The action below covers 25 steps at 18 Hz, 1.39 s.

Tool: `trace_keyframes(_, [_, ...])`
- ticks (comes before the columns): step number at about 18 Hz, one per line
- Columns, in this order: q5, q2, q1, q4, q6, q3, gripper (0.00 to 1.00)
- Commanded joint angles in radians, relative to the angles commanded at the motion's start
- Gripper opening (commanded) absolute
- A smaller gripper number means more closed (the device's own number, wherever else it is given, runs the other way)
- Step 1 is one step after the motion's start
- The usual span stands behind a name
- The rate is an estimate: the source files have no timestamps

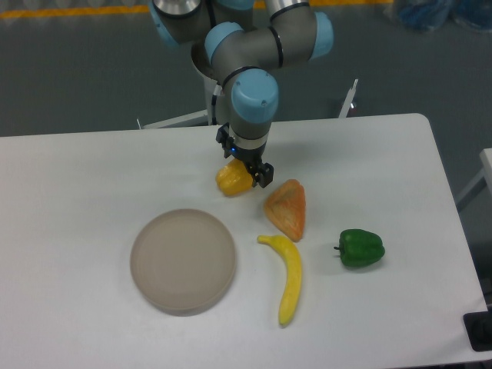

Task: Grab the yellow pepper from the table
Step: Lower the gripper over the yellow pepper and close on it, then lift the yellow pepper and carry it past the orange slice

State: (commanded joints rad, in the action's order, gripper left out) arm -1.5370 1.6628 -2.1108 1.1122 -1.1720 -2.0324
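My pincer (244,163) sits right over the yellow pepper (234,180), fingers spread well above its top, not clamped on it. Pepper rests on the white desk (92,177), just left of the orange wedge (287,208). Grey dish (183,260) front-left, yellow banana-like piece (286,275) and green pepper (360,248) front-right.
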Motion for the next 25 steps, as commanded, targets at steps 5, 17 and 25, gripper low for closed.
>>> trace_keyframes(5, [0.000,0.006,0.002,-0.034,0.015,-0.032,1.00])
trace_keyframes(17, [0.008,0.008,0.011,-0.032,-0.002,-0.014,0.35])
trace_keyframes(25, [0.006,0.005,-0.043,0.007,-0.001,0.116,0.30])
